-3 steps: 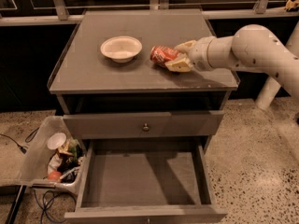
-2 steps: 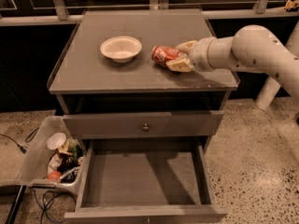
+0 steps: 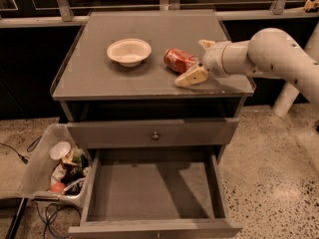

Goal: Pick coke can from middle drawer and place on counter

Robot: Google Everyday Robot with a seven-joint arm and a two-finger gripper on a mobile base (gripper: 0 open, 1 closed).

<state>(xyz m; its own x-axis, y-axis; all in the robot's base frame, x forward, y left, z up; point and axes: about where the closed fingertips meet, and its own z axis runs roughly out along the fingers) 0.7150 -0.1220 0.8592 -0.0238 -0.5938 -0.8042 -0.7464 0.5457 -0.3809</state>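
The arm (image 3: pixel 271 54) reaches in from 3 o'clock, level and low over the counter (image 3: pixel 94 81). The gripper (image 3: pixel 193 62) has its fingers spread apart. The can (image 3: pixel 178 59) lies on its side at their tips, at 3 o'clock from the bowl (image 3: pixel 129 51). The drawer (image 3: pixel 149 193) is pulled out.

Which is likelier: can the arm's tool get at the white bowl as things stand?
Probably yes. The tool sits low over the counter, and the white bowl stands uncovered on the same top. Only the coke can lies between them, and lifting over it should do.
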